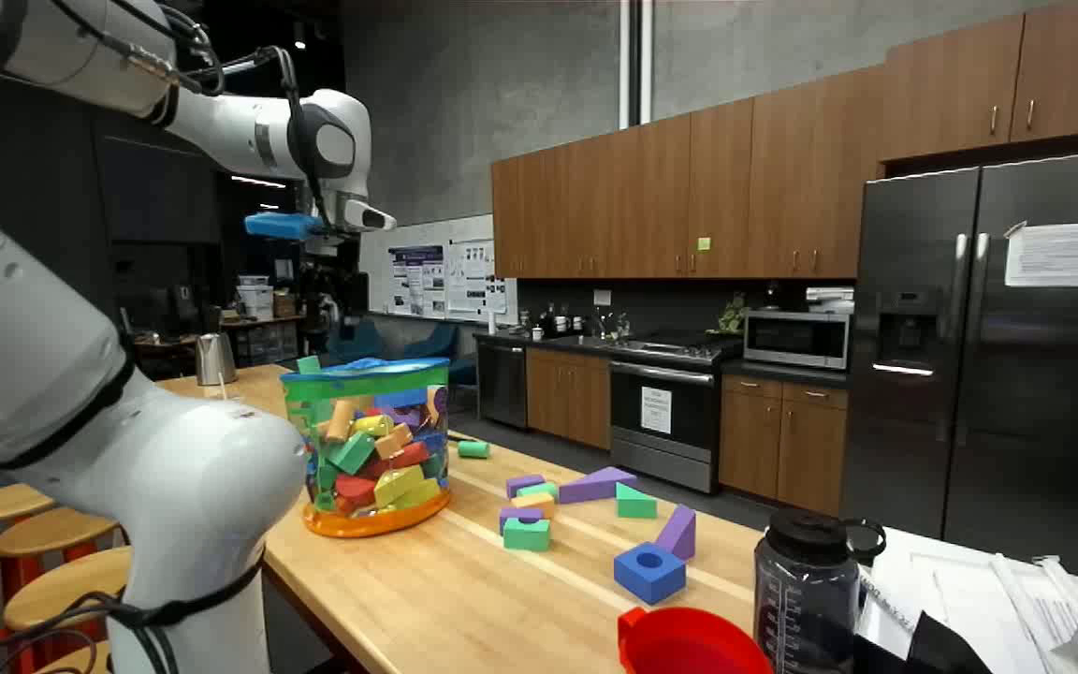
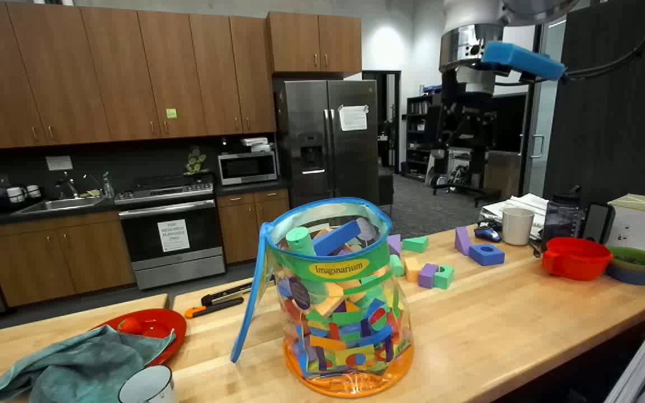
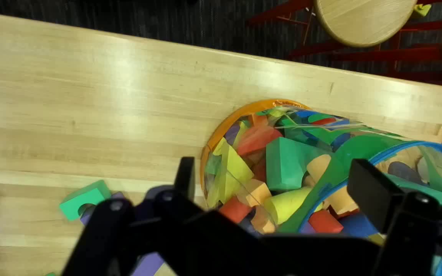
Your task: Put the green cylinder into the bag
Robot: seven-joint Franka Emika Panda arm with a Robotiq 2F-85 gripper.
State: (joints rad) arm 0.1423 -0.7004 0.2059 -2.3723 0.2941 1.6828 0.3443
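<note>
The bag is a see-through plastic tub with a blue rim and green band (image 1: 366,376) (image 2: 336,270) (image 3: 363,149), full of colourful blocks. Its lid hangs open at the side. One green cylinder (image 1: 473,449) lies on the table behind the bag in an exterior view. Another green cylinder (image 2: 300,240) stands in the bag's mouth, its top above the rim; it seems to be the green piece (image 3: 430,191) in the wrist view. My gripper (image 2: 462,148) (image 3: 274,184) is open and empty, high above the table, with the bag below its fingers. In an exterior view, its fingers (image 1: 333,300) blur into the dark background.
Several loose foam blocks lie on the table (image 1: 389,608), among them a blue block with a hole (image 1: 649,571). Beyond are a red bowl (image 2: 574,258) and a dark water bottle (image 1: 806,590). A red plate (image 2: 174,324), a teal cloth (image 2: 82,364) and knives (image 2: 216,307) lie near the bag.
</note>
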